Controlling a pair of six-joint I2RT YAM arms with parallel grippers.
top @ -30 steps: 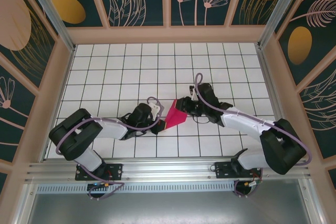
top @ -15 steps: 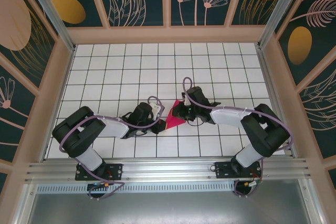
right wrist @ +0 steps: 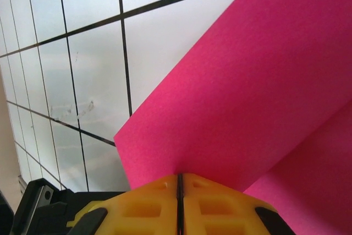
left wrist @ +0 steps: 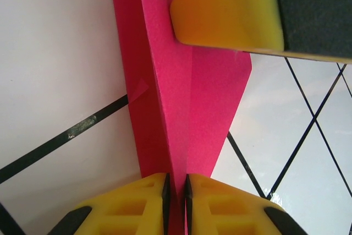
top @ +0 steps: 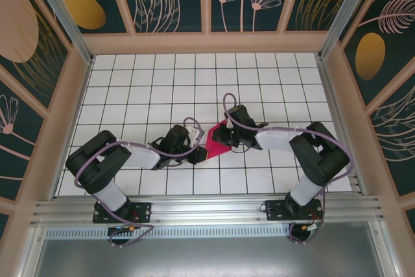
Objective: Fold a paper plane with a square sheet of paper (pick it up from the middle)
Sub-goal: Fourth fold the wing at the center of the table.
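Observation:
The magenta-red sheet of paper (top: 213, 141) is creased into a pointed shape and held by my left gripper just above the tiled floor. My left gripper (top: 198, 152) is shut on its lower left end. In the left wrist view the folded paper (left wrist: 181, 114) runs up from the closed yellow pads (left wrist: 154, 202), which pinch it along a crease. My right gripper (top: 221, 135) is shut on top of the folded paper, with nothing between its pads. In the right wrist view the paper flap (right wrist: 247, 92) lies beneath and beyond the closed pads (right wrist: 154, 207). A yellow fingertip (left wrist: 225, 9) of the right gripper presses the paper's far end.
White tiled floor (top: 162, 89) with black grid lines lies all round, with free room behind and to both sides. Wooden frame walls (top: 207, 42) close the cell. The metal rail (top: 207, 209) with both arm bases runs along the near edge.
My right gripper has moved left toward the left gripper, its elbow folding in. The paper between them has become narrower and more closed. The left gripper has barely shifted.

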